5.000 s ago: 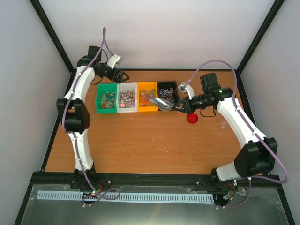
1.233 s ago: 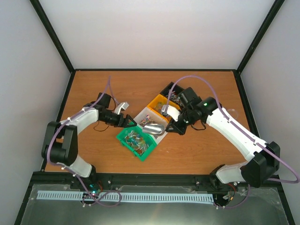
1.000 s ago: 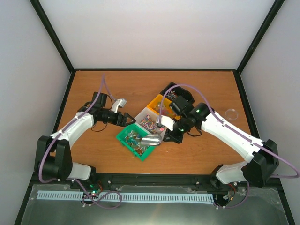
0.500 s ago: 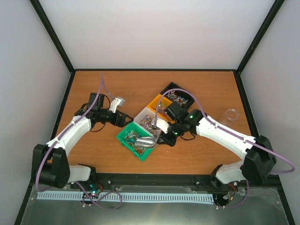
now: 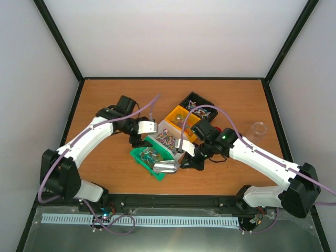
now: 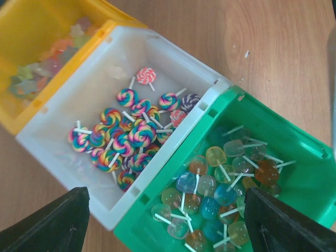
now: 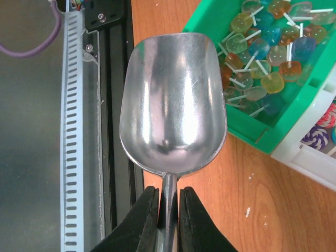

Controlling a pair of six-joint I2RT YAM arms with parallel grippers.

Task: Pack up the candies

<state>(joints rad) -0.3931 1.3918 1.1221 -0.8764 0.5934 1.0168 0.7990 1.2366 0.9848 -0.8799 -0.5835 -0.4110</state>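
The brown wooden table (image 5: 115, 94) carries a slanted row of four open plastic bins, touching side to side. From far to near they are the black bin (image 5: 197, 102), the yellow-orange bin (image 5: 178, 116), the white bin (image 5: 165, 137) and the green bin (image 5: 149, 156). The silver metal scoop (image 7: 173, 105) sits at the green bin's near corner. Its bowl is bare, and in the right wrist view it lies outside the rim, over the table's near edge.

The right gripper (image 7: 168, 205) is clamped tight on the scoop's thin handle. The left gripper (image 6: 168, 226) hovers above the seam between the white and green bins, with its fingers (image 6: 58, 220) spread wide and nothing between them.

The candies (image 6: 220, 184) are all in the bins. Translucent cube sweets on white sticks fill the green one, swirled rainbow lollipops (image 6: 126, 136) the white one, and pale gummy-like pieces the yellow-orange one. The black bin's load is too small to make out.

No candy looks packed yet, so scooping is likely the step in hand. Nothing holds the bins down, so a push from the scoop against the green wall could slide the whole row instead of loading the bowl. The sticks may snag on each other, and a clump could then tip off the shallow scoop. This close to the table's edge, spilled sweets could drop onto the black rail below.
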